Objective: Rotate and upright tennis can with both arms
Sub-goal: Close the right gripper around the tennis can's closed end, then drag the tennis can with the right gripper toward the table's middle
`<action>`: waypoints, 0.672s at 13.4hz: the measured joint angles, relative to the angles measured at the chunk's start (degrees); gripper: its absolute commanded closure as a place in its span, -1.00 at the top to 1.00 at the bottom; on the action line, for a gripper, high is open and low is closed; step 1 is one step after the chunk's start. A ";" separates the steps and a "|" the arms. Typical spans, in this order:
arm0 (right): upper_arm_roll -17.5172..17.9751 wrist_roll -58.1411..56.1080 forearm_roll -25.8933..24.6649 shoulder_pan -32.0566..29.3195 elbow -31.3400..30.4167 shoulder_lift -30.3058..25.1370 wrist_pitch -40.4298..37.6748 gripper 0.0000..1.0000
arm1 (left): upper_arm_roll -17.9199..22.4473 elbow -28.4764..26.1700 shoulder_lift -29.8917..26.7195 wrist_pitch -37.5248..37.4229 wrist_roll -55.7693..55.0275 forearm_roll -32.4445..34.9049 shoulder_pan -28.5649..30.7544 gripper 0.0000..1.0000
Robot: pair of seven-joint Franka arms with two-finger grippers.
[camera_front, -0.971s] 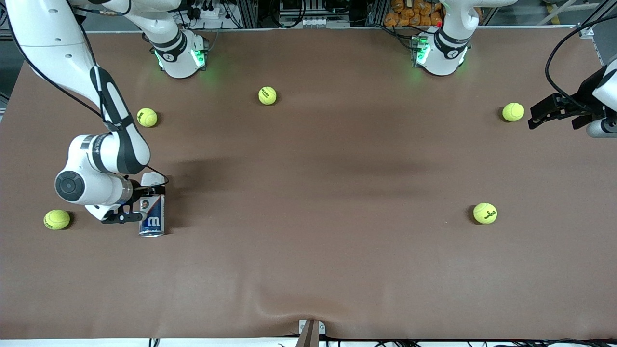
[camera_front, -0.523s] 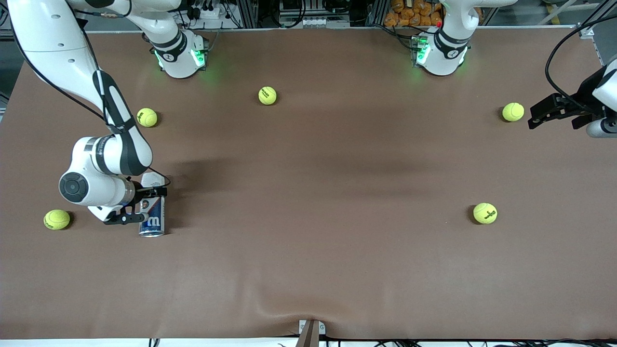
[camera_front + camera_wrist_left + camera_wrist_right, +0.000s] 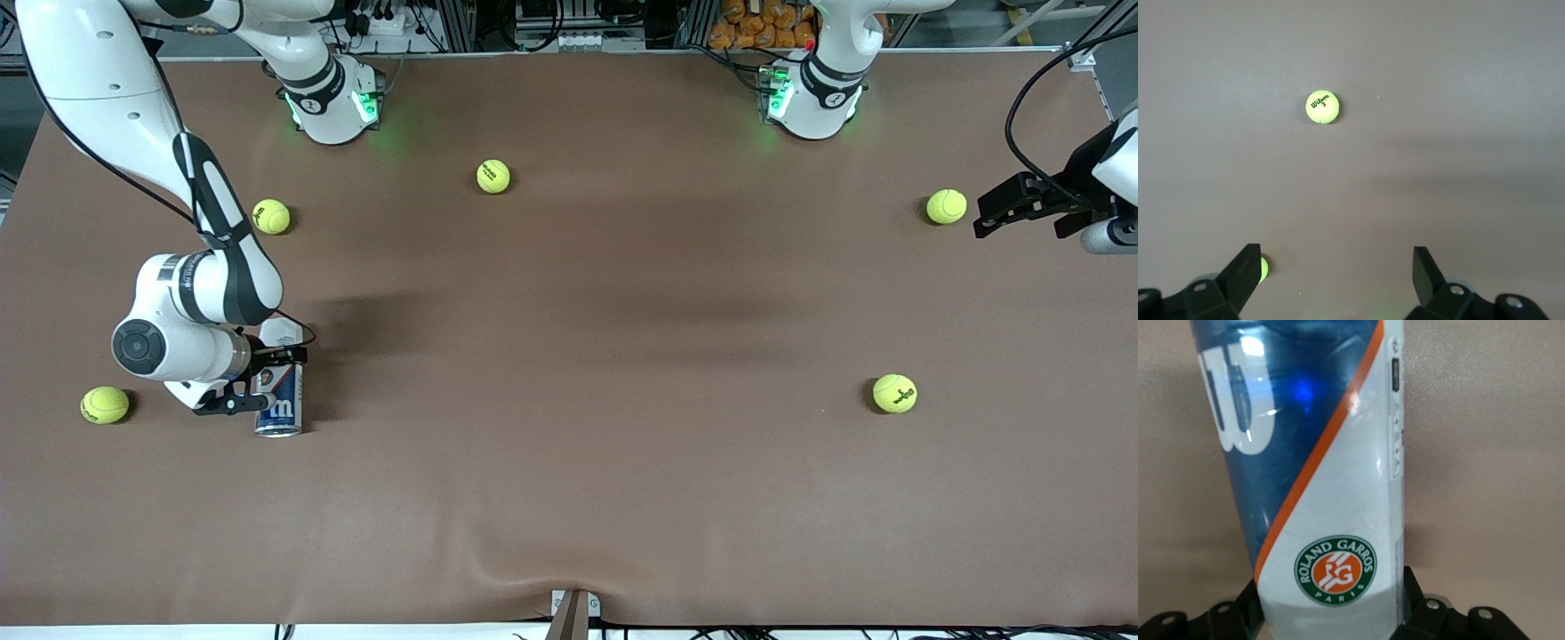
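**A:** Starting nearest the front camera: where do we have the can (image 3: 279, 398)?

**B:** Lying on the worktop (image 3: 587, 373) at the right arm's end, long axis running straight toward the front camera, silver rim at the near end. In the right wrist view the can (image 3: 1321, 487) runs straight away from the palm, so the grip sits at its end away from the rim.

**A:** And our right gripper (image 3: 258, 380)?

**B:** Down at the can, one finger on each side of it. The fingers (image 3: 1421, 603) straddle the tube and look pinched onto the can, though we judge the squeeze may not be complete. The forearm comes down from above, gripper pointing nearly straight down at the can.

**A:** So the coming move turns on that axis?

**B:** We think so: the can must swing round and tip up, and the right arm is by far the nearer.

**A:** Farther off, the left gripper (image 3: 1022, 206)?

**B:** It waits in the air over the left arm's end, just beside a ball (image 3: 946, 206), well apart from the can. Its fingers (image 3: 1241, 273) are spread wide on nothing.
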 measured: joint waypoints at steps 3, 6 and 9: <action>0.28 -0.15 0.00 0.42 0.74 0.01 -0.03 0.52 | -0.42 0.01 0.00 0.00 -0.07 0.00 0.00 1.00; 0.79 -0.25 0.00 4.10 3.16 0.00 -2.42 0.53 | -0.43 0.01 0.00 -0.03 -0.07 0.00 0.01 1.00; 1.01 -0.24 0.00 9.59 9.36 -0.21 -11.94 0.55 | -0.45 0.03 0.00 -0.03 -0.07 0.00 0.01 1.00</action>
